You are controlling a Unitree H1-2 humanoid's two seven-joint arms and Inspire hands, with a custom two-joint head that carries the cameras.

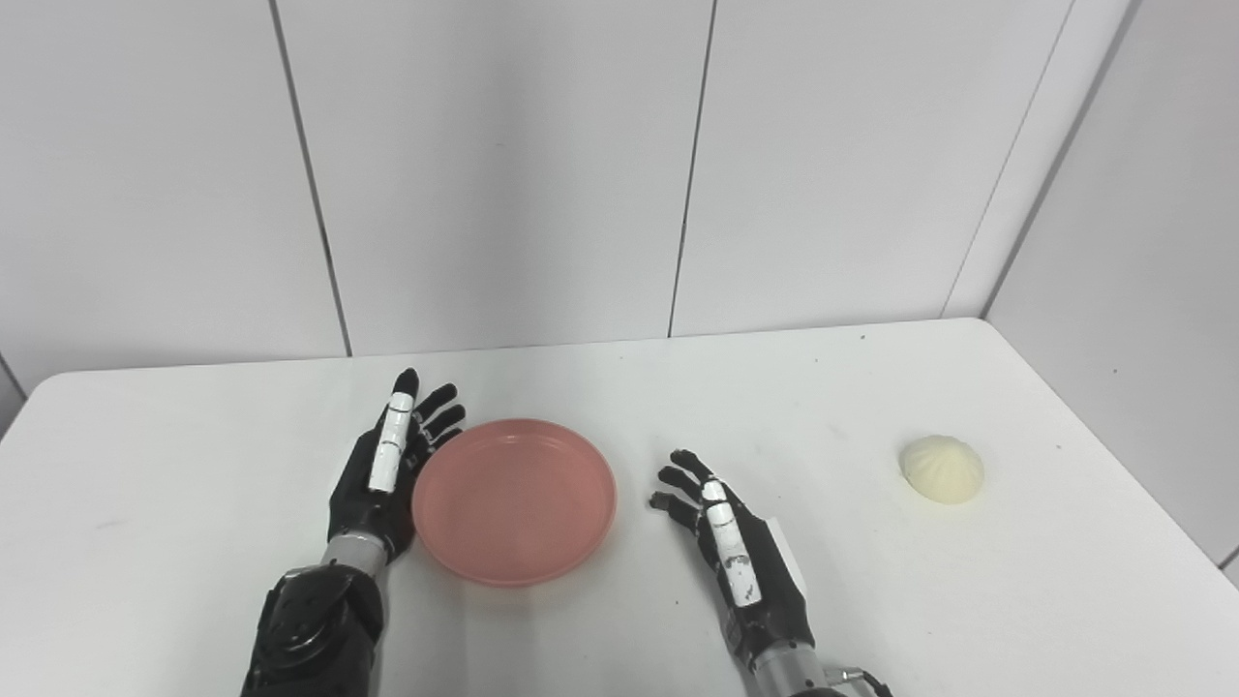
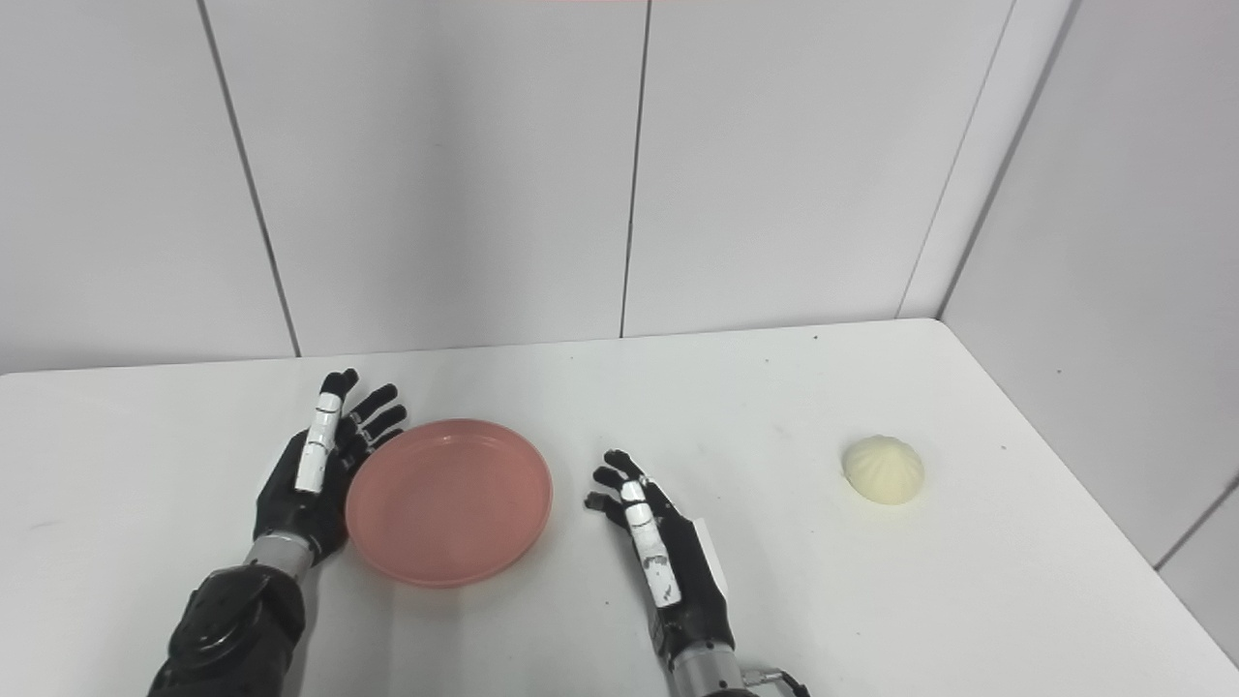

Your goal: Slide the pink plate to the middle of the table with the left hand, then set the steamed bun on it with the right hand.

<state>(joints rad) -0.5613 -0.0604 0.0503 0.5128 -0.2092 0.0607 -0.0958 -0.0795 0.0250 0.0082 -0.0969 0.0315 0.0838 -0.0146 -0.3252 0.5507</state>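
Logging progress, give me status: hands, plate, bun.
Left hand open against round pink plate's left rim. Right hand open, empty. Pale steamed bun far right, path clear.

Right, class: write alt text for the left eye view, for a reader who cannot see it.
A robot's open left hand rests against the left rim of an empty pink plate on a white table. Its open right hand lies to the right of the plate, apart from it, and a pale steamed bun sits farther right, untouched. White wall panels stand behind.
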